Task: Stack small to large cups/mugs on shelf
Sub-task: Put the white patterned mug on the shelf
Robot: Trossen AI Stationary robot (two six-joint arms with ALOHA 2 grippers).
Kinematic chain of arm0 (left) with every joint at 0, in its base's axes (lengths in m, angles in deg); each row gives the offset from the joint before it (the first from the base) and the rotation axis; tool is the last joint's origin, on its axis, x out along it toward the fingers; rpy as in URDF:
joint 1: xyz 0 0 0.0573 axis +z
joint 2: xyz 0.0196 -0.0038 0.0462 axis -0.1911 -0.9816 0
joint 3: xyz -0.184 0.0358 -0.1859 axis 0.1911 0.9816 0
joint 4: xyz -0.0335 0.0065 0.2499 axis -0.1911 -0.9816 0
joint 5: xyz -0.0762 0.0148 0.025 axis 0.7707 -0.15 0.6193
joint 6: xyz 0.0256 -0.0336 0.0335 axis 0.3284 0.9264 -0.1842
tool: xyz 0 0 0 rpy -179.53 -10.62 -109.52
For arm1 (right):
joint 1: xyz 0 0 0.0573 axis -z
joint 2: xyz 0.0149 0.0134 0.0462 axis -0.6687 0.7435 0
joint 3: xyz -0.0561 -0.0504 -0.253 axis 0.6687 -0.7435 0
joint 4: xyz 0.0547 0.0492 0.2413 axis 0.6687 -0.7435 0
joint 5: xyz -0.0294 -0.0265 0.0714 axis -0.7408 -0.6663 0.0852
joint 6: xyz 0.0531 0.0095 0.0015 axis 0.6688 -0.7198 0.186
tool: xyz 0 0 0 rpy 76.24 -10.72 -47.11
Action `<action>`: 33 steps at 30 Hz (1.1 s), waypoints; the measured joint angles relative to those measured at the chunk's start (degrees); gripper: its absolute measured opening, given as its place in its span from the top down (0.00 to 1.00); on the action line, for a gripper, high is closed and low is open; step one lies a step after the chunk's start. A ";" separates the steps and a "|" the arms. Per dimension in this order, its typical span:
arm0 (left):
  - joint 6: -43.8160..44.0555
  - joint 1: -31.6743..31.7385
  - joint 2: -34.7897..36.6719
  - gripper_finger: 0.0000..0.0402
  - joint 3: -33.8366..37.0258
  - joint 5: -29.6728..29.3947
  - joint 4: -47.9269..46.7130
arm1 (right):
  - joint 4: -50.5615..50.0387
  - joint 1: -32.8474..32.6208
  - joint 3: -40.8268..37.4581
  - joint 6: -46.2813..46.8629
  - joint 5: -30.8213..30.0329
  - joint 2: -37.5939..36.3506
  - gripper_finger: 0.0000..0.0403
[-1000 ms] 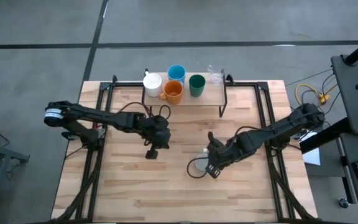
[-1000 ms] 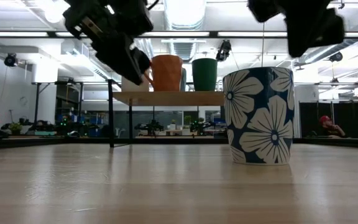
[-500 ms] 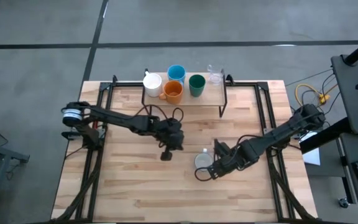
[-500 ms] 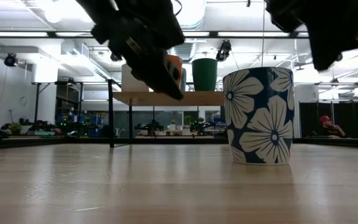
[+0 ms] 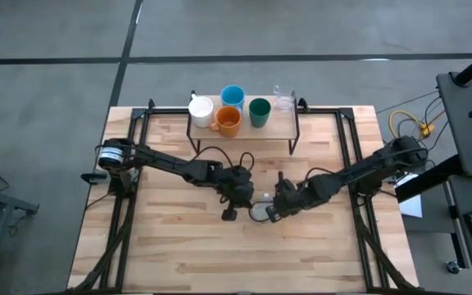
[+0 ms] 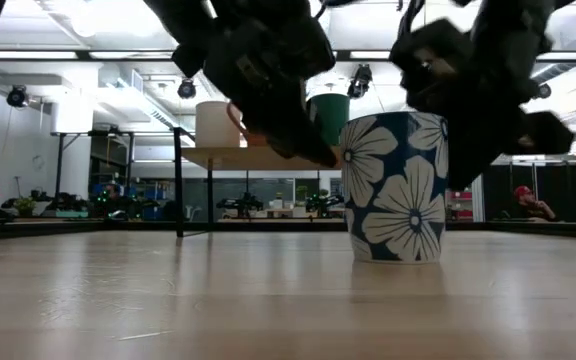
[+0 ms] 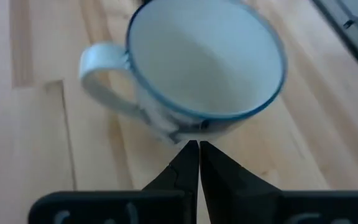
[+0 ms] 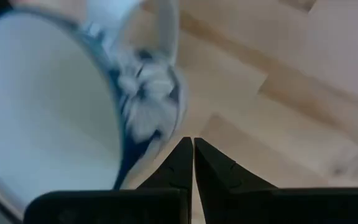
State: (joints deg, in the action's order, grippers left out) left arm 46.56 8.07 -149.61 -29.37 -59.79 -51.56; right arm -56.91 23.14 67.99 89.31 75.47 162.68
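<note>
A blue mug with white flowers [image 6: 393, 186] stands upright on the tabletop near its middle, and its inside is white [image 7: 207, 59]. My left gripper [image 7: 198, 146] is shut, with its tips at the mug's left side [image 5: 244, 206]. My right gripper [image 8: 192, 144] is shut at the mug's right side [image 5: 274, 210], near the handle [image 8: 164, 28]. On the shelf [image 5: 277, 129] at the far edge stand a white mug [image 5: 201, 107], a light blue mug [image 5: 233, 96], an orange mug [image 5: 229, 120], a dark green cup [image 5: 259, 111] and a clear glass [image 5: 283, 100]. My left gripper has its shut tips against the mug's outer wall [image 7: 188, 127], just below the rim, slanting down from the table's left; I cannot tell whether they touch. My right gripper's shut tips meet the outer wall [image 8: 160, 134] beside the handle, slanting steeply down from the table's right. The mug stands on its base.
Black rails [image 5: 347, 147] run along the table's left and right sides. Open wood lies between the mug and the table's near edge [image 5: 244, 262]. A person sits far back in the room [image 6: 528, 203].
My left gripper has gone toward the table's right edge and down to the flowered mug. My right gripper has sunk, rolled about its own line and come in at the mug from the right. The mug has slid a little toward the table's left, staying upright.
</note>
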 joint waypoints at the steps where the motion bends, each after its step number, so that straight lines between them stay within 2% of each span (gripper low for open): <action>1: 0.04 -0.37 0.00 1.00 -0.02 -0.02 0.81 | 0.01 0.92 -0.18 -1.45 0.56 0.00 0.98; 11: 4.45 -4.66 -0.14 1.00 0.83 -0.22 5.76 | 0.03 10.52 2.11 -16.96 1.90 0.00 0.98; 17: 6.25 -7.08 -1.90 1.00 1.18 -0.82 7.60 | 0.09 15.21 3.91 -21.65 3.41 0.00 0.98; 23: 9.02 -8.65 -4.27 1.00 1.13 -1.71 9.12 | 0.09 15.84 5.00 -21.82 4.17 0.23 0.98; 33: 9.04 -8.96 -4.66 1.00 1.13 -2.13 9.93 | -2.02 12.22 4.77 -13.08 5.23 0.39 0.98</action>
State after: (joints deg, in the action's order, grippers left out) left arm 55.59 -0.88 -154.27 -28.24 -61.91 -41.62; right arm -58.93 35.36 72.77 76.23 80.70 163.07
